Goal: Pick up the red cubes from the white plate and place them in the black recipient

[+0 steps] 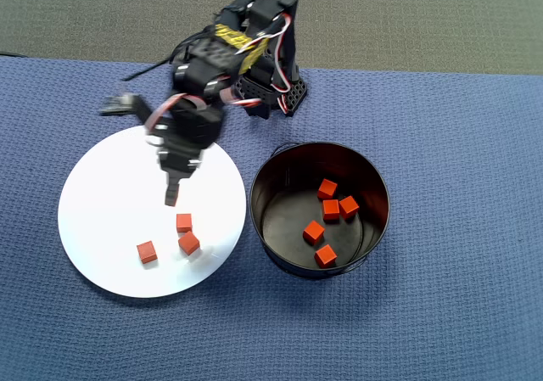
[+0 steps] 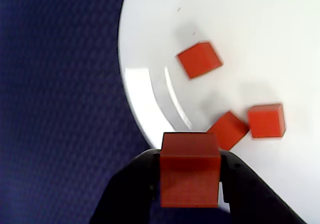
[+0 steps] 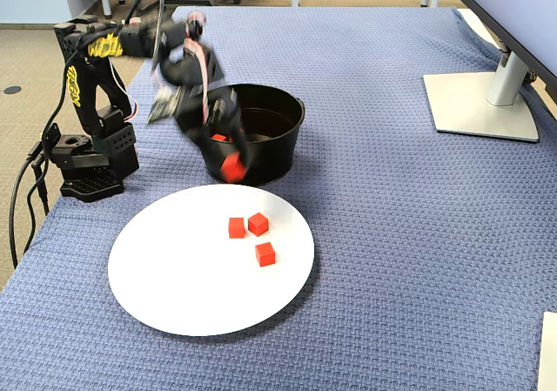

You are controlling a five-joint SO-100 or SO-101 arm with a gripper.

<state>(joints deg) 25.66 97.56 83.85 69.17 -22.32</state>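
The gripper [image 2: 190, 176] is clamped on one matte red-orange cube [image 2: 190, 170], its two black fingers [image 2: 131, 186] pressing the cube's left and right faces in the wrist view; the cube has crisp square edges and hangs above the plate's rim, where white meets blue cloth. In the overhead view the arm [image 1: 193, 122] is motion-blurred and hides the held cube; in the fixed view that cube is a red smear in front of the pot wall. Three loose cubes [image 1: 184, 222] lie on the glossy round white plate [image 1: 102, 220], clustered toward its 5 o'clock part in the overhead view: two close together, the third apart at their 8 o'clock; the rest of the plate is bare. The black pot [image 1: 373, 228], cylindrical with tall straight walls and a shiny dark floor, stands just beside the plate at its 3 o'clock, a thin gap of cloth between them. Five cubes [image 1: 331, 210] rest inside it. A coarse woven blue cloth [image 1: 458, 143] covers the table, with wide open room at 3 and 6 o'clock of the pot. A monitor screen [image 3: 480, 104] is cut off at the fixed view's right edge
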